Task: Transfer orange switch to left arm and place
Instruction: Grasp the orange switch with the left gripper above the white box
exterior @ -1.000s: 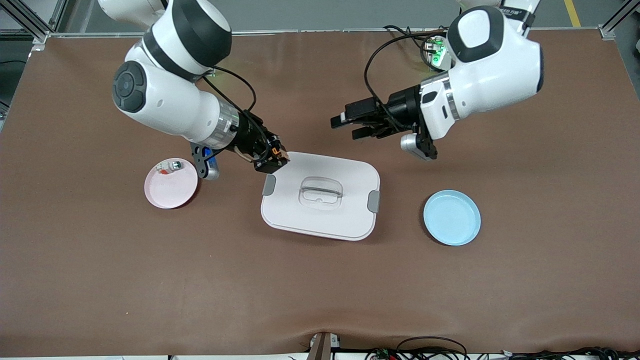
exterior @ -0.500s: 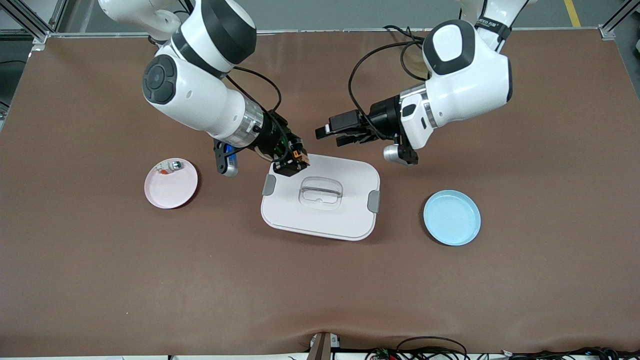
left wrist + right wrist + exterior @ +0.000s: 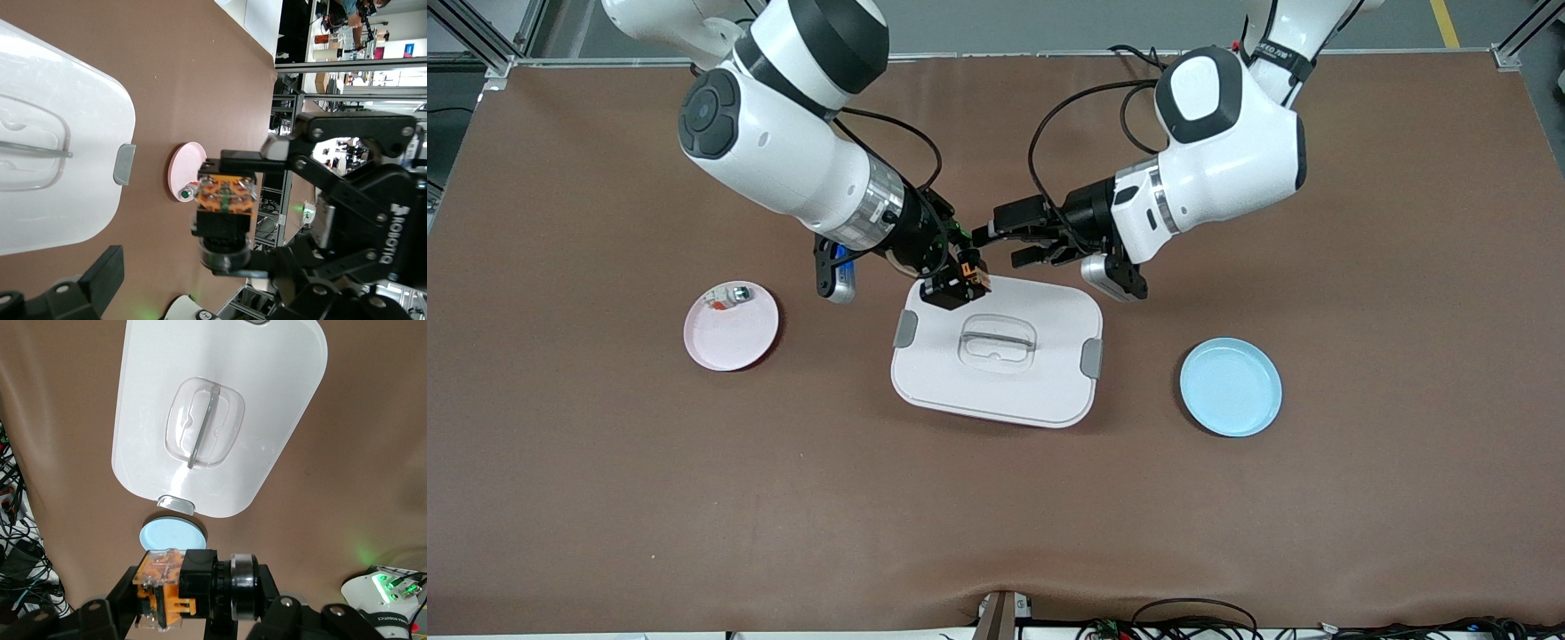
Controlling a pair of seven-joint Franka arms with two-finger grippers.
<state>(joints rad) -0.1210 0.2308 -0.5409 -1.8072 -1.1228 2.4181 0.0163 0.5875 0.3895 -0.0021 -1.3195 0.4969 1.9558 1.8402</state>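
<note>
A pink plate (image 3: 731,331) lies on the brown surface (image 3: 605,498) toward the right arm's end from the box (image 3: 998,354), holding a small pale part with a green end (image 3: 727,296). The right gripper (image 3: 959,283) hangs over the box's edge farthest from the front camera, its fingers clamped on the orange switch (image 3: 969,277); the right wrist view shows the switch's orange end and black body pinched crosswise (image 3: 179,581). The white box sits mid-surface, lid on, with grey clips on two sides. The left gripper (image 3: 1005,242) hovers just past that same box edge, close to the switch, its fingers spread apart with nothing between them. A blue plate (image 3: 1230,387) lies toward the left arm's end from the box.
</note>
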